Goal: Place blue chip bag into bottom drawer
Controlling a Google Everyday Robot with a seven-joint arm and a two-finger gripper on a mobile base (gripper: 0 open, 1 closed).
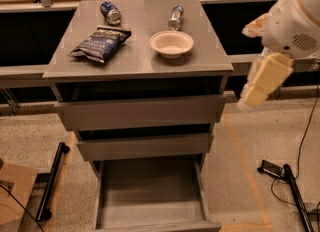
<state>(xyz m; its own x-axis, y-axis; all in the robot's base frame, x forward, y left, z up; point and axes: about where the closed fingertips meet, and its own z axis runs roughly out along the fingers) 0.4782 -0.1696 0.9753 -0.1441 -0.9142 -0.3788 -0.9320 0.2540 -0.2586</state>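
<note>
Camera view: blue chip bag (101, 44) lies on worktop (136, 60).
Bottom drawer (150, 198): pulled out.
Gripper (254, 95): hangs right of worktop; wide open.

Warm, dimmish light falls from overhead; the cabinet top (137, 61) carries a soft sheen, while the gaps above the 2 upper drawers (140, 113) sink into black shadow. The bottom drawer (150, 196) floor is murky grey; the gripper (252, 96), hanging off the cabinet's right side, shows pale cream, well lit.
</note>
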